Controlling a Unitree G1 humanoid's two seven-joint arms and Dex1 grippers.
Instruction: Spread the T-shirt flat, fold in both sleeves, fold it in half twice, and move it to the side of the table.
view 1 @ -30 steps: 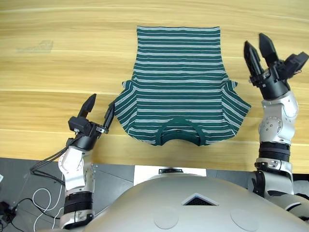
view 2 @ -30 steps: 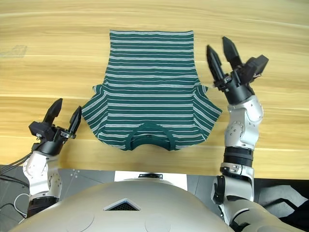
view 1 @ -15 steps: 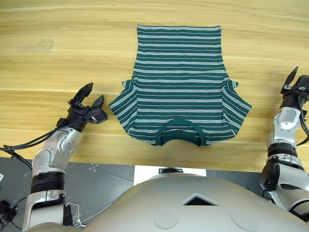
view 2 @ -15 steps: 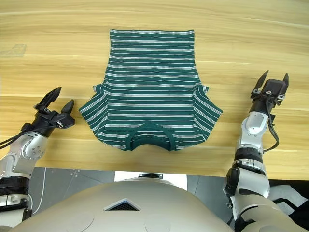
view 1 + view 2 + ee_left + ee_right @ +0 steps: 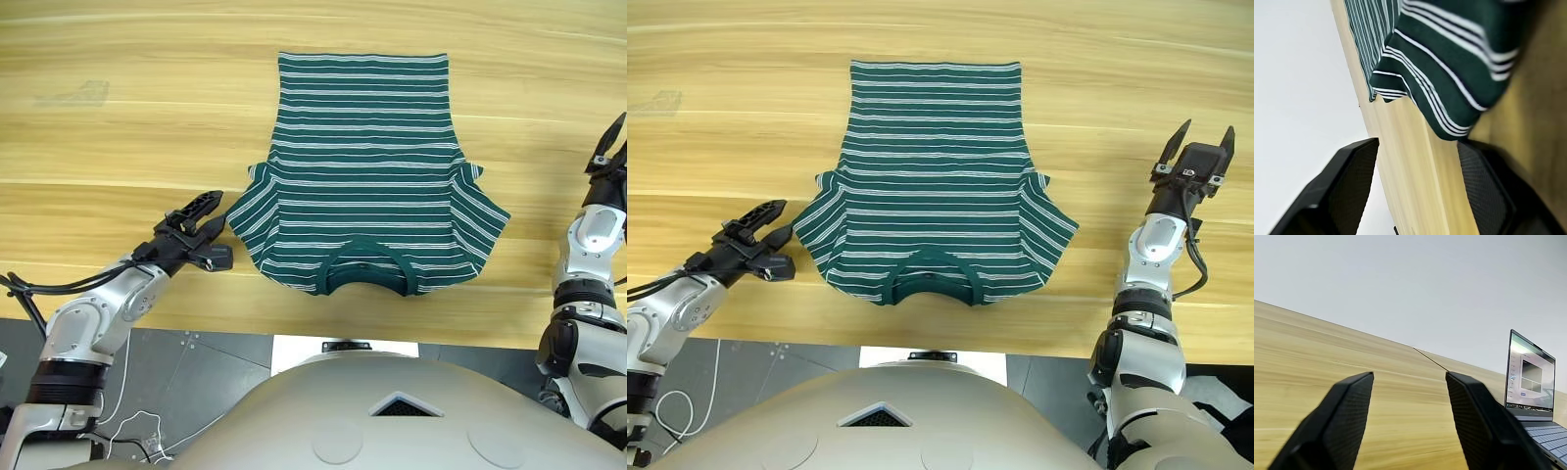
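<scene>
The dark green, white-striped fabric T-shirt [image 5: 362, 166] lies flat on the pale wooden table [image 5: 118, 147], collar toward the robot. The left gripper [image 5: 217, 227], jaws parted, sits just beside its sleeve [image 5: 250, 211]. A one-sided pull could skew the shirt, since the right gripper [image 5: 1206, 132], also spread, stands well apart.

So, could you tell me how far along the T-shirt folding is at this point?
Done: the T-shirt lies spread flat on the table, collar toward the robot. In hand: the open left gripper sits beside the left sleeve, not gripping it; the open right gripper hangs clear to the right. Left: folding both sleeves, both half-folds, and the move aside.
</scene>
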